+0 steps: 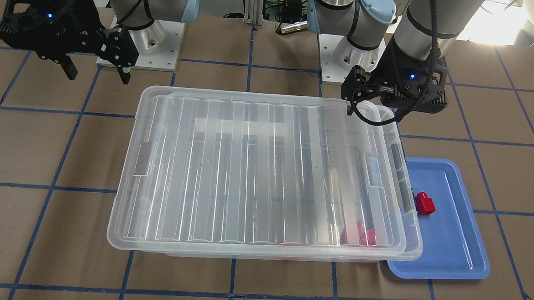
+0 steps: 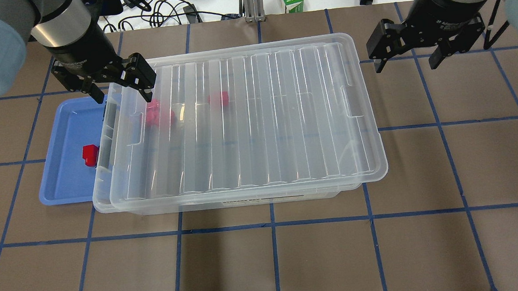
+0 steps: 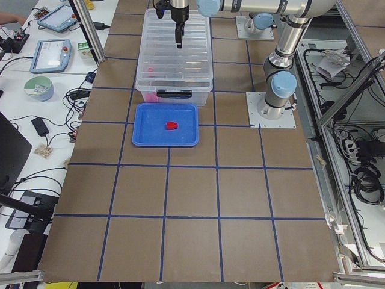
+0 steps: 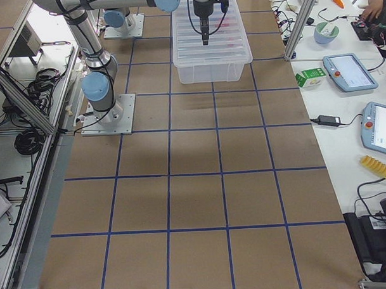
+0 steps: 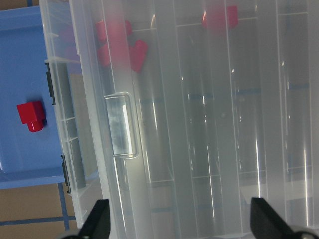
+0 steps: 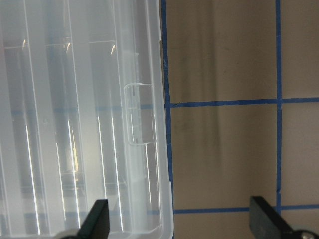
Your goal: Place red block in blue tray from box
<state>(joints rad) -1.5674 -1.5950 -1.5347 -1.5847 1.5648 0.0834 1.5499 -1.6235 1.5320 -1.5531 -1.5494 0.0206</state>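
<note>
You'll find one red block lying in the blue tray, right beside the box wall. The lid sits slightly askew on the box, and more red blocks show blurred beneath it. The left gripper hangs wide and empty over the box's left end. The right gripper, equally wide and empty, hangs off its far right corner.

The box sits mid-counter, its ribbed lid laid on slightly askew. At its 9 o'clock lies the tray, one side hidden under the box's rim, with one red block inside by that side. More red blocks show blurred through the lid toward 11 o'clock. The left end effector hangs spread over the box's 10 o'clock corner. The right end effector, also spread, is over bare counter at 2 o'clock.
</note>
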